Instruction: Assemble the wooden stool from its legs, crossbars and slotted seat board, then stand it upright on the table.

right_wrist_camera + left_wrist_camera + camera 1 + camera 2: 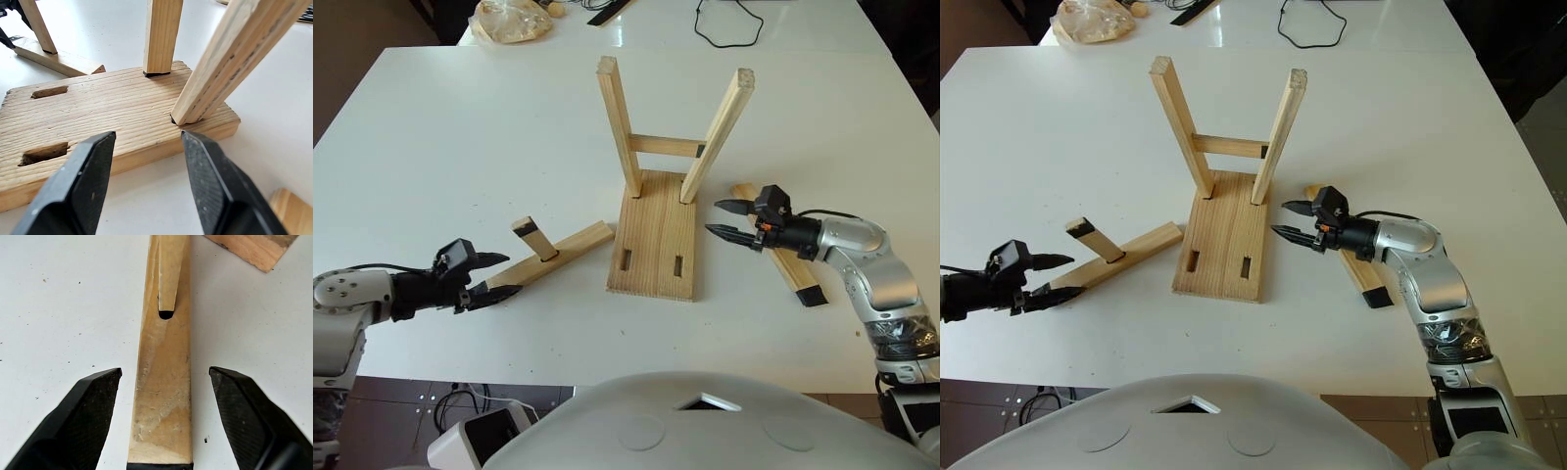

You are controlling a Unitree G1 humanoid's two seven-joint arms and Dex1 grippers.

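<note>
The seat board point(654, 235) is lying flat on the white table point(460, 147), with two legs point(619, 127) and a crossbar point(664, 146) standing in its far slots. The left gripper point(512, 273), fingers apart, is straddling a loose leg point(563, 253); the right gripper point(713, 216) is hovering open just beside the board.

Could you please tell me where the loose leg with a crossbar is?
Eye views: the leg lies on the table left of the seat board, near end inside the open left pincer.

Head stereo pair looks down over table point(460, 127); wrist cameras close-up, right one sharing seat board point(98, 107).
</note>
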